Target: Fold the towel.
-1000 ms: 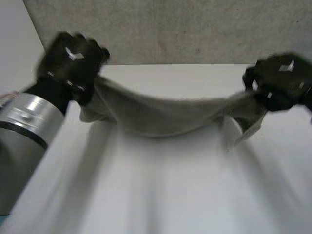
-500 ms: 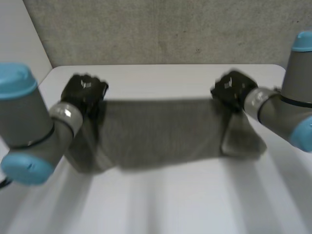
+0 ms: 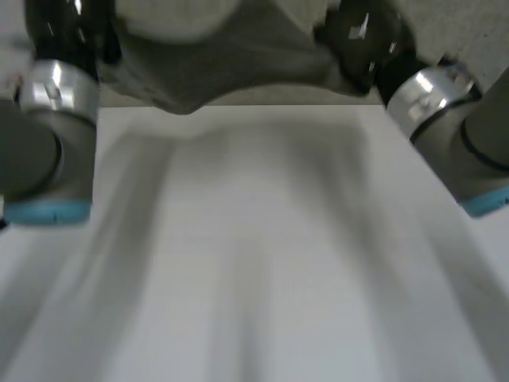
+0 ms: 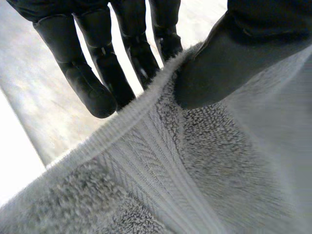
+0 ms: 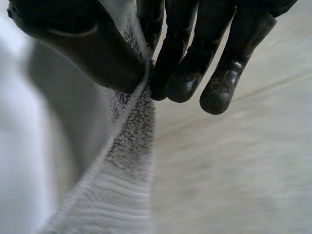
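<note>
we are holding the towel up in the air, well above the table, stretched between our two hands and billowing upward in the middle. our left hand is pinching the top edge near one end, its thumb pressing the hem against the fingers behind it. our right hand is pinching the other end the same way, thumb on one side of the edge and fingers on the other. both grips are sitting right at the hem, so we are judging that a quick swing down could be tugging the cloth out of one pinch and leaving the towel dangling from a single hand. if the hands are coming down unevenly, the lower edge may be landing bunched or skewed, and the fold would be turning out crooked.
</note>
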`<move>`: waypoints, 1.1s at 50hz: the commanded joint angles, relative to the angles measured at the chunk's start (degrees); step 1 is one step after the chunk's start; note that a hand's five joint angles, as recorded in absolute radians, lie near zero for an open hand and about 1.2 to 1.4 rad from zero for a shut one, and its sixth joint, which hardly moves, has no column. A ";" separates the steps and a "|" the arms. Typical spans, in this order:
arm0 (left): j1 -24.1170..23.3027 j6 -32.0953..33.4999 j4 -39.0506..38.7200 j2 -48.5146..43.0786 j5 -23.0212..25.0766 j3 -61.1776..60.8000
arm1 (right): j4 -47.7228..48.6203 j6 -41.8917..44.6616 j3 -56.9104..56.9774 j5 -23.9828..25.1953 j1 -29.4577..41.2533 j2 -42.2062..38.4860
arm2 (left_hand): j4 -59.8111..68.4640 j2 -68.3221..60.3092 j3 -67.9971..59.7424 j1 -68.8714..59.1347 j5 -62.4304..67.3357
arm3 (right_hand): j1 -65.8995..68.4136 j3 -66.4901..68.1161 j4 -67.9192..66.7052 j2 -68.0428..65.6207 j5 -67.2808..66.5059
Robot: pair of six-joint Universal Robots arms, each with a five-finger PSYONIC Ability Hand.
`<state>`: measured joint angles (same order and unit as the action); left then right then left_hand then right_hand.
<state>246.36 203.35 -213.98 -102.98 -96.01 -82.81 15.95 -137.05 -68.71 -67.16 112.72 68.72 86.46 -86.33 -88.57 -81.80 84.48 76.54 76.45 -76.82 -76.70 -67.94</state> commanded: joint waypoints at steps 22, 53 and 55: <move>2.80 0.47 -9.35 1.55 7.07 -37.07 | -10.94 2.49 -23.57 8.63 -7.25 -10.19 | -6.46 6.33 8.57 1.80 -14.48 | 3.46 3.55 -3.18 -3.30 -2.06; 5.62 0.47 -11.81 1.03 7.07 -38.13 | -5.05 -7.18 -26.03 -4.90 -7.60 -9.40 | -6.46 6.33 8.57 1.80 -14.48 | -36.34 -36.26 36.63 36.51 37.75; 5.62 0.47 -11.81 1.03 7.07 -38.13 | -5.31 -7.18 -25.95 -5.34 -7.60 -9.40 | -6.46 6.33 8.57 1.80 -14.48 | -35.68 -35.59 35.96 35.84 37.08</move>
<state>251.99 203.82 -225.84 -101.94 -88.94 -120.99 11.32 -144.19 -94.78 -71.74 105.19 59.37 86.47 -86.33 -88.62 -81.80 84.45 42.08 42.31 -42.21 -42.66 -31.28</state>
